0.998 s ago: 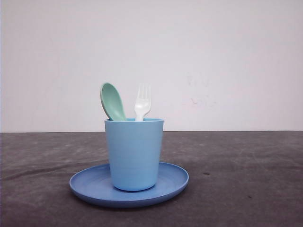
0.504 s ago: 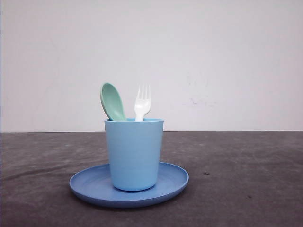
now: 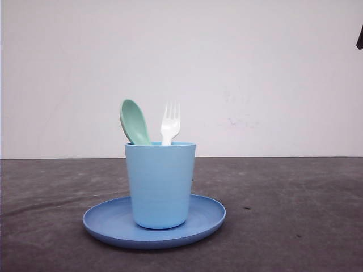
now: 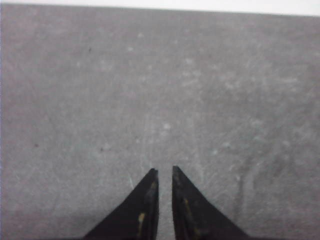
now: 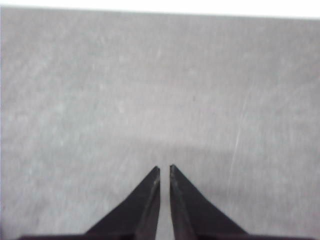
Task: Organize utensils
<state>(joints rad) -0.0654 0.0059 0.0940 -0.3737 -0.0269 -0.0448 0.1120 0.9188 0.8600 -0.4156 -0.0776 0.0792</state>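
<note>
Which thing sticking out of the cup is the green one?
The spoon, on the left in the light blue cup. The fork beside it is white with tines.

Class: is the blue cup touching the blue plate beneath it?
Touching. The front view shows the cup standing with its base on the plate, with no gap.

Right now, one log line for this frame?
spoon, fork: upright in cup | cup: on plate | left gripper: shut, empty | right gripper: shut, empty
</note>
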